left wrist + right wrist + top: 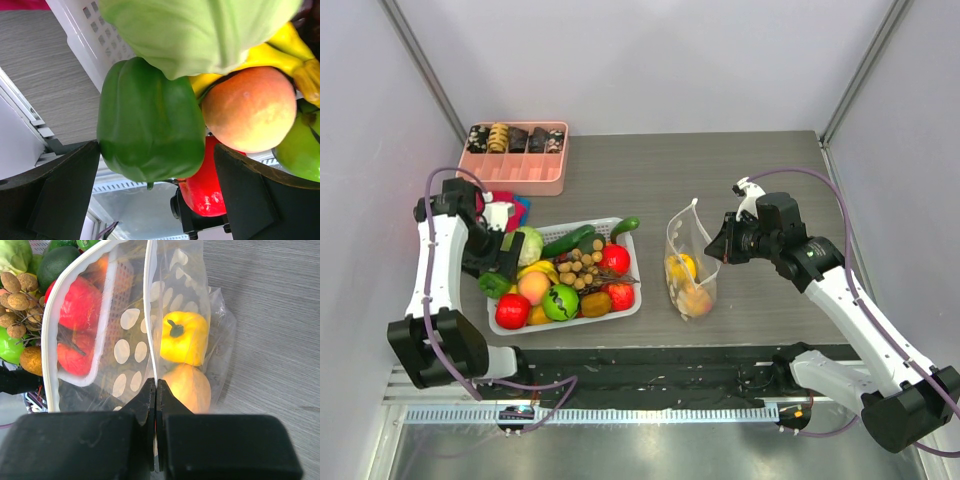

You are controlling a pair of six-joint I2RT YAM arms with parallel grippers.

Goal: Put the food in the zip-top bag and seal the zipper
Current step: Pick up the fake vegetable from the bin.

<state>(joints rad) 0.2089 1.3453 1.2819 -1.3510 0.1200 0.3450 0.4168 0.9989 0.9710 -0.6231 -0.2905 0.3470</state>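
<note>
**A:** Where is the bag, and what holds it?

**B:** The zip-top bag (691,262) stands on the desk (750,170), just right of the white basket (620,305); the right jaws are pinched flat on one lip of its mouth, so the mouth stands open; a yellow pepper (184,337) and a pale orange fruit (187,387) lie at the bottom.

**A:** And the left side?

**B:** The left jaws are spread wide either side of the green pepper (150,120) at the basket's left end; the cabbage (200,30) lies against it, with the peach (250,110) beside it; nothing is gripped yet.

**A:** How will that pepper handle?

**B:** It looks light, hard and glossy, so probably slippery; I would take it across its broad middle, not by a lobe; lifting it may shift the cabbage.

**A:** And the bag?

**B:** It is thin and floppy; I judge it would slump without that pinch; the zipper (46,340) along the mouth looks the firmest part, so that is where to hold it, and later to press it shut.
</note>
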